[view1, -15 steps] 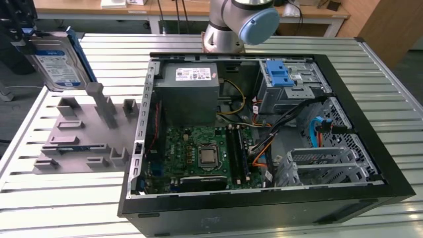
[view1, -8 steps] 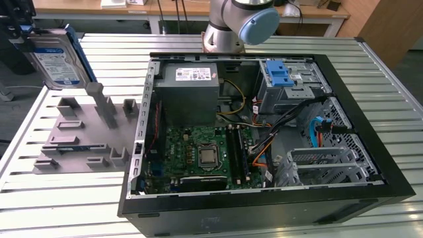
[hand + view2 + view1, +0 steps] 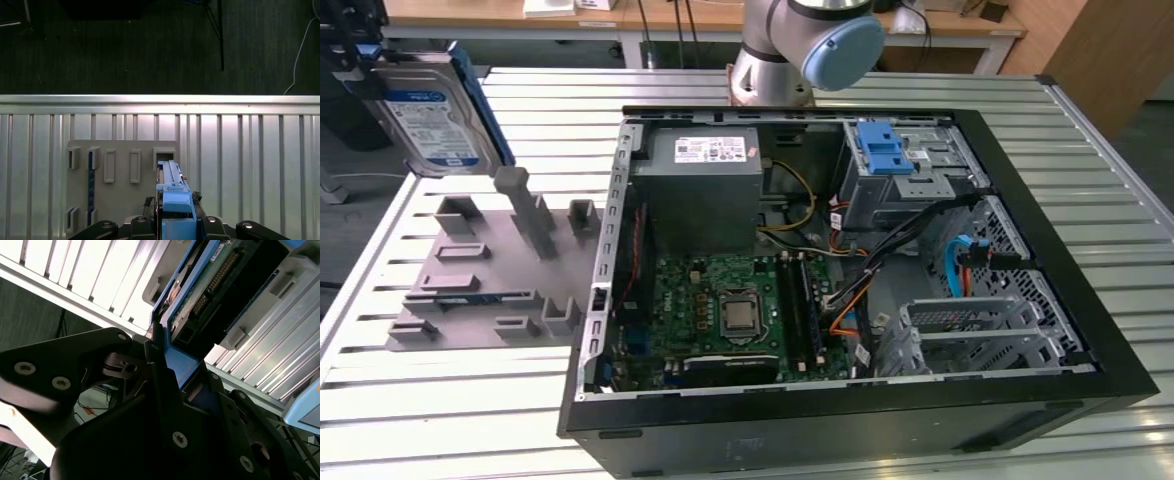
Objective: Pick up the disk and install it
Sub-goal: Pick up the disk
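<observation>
The gripper [image 3: 176, 224] is clamping shut on the disk [image 3: 435, 112], holding it on edge at the upper left of the exterior view, above the grey holder [image 3: 487, 265] and well apart from the open computer case [image 3: 854, 420]. Because the grip is sitting on a blue plastic rail at one end, the disk is probably risking a twist or slip, and could catch on the case wall.

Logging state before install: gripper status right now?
The gripper is closed on the disk, clamping its blue-railed edge over the grey fixture.
</observation>
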Robot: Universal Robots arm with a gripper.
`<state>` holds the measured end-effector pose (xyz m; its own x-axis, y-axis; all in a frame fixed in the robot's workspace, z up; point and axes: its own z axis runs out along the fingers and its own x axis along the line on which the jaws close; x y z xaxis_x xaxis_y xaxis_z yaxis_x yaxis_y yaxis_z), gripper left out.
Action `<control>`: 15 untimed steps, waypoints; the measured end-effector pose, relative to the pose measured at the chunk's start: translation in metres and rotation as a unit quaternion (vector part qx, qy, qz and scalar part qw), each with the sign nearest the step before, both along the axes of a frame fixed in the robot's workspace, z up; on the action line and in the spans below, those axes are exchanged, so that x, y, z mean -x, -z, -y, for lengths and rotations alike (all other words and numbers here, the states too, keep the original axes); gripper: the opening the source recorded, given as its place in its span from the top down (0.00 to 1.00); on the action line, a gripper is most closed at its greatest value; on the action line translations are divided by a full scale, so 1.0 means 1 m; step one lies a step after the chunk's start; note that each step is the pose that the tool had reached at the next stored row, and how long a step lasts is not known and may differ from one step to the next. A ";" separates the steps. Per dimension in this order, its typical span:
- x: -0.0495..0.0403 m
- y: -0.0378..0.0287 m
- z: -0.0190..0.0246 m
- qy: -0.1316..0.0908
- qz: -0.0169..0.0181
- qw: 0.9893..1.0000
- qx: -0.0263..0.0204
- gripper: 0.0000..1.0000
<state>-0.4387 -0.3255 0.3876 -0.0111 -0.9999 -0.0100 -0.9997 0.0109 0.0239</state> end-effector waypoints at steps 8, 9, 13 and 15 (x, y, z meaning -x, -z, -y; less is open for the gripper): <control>0.0000 -0.0069 -0.0002 0.000 0.000 1.000 0.000 0.64; 0.0000 -0.0079 -0.0002 0.000 0.000 1.000 0.000 0.64; 0.0000 -0.0117 -0.0003 0.000 0.000 1.000 0.000 0.64; 0.0000 -0.0136 -0.0004 0.000 0.000 1.000 0.000 0.64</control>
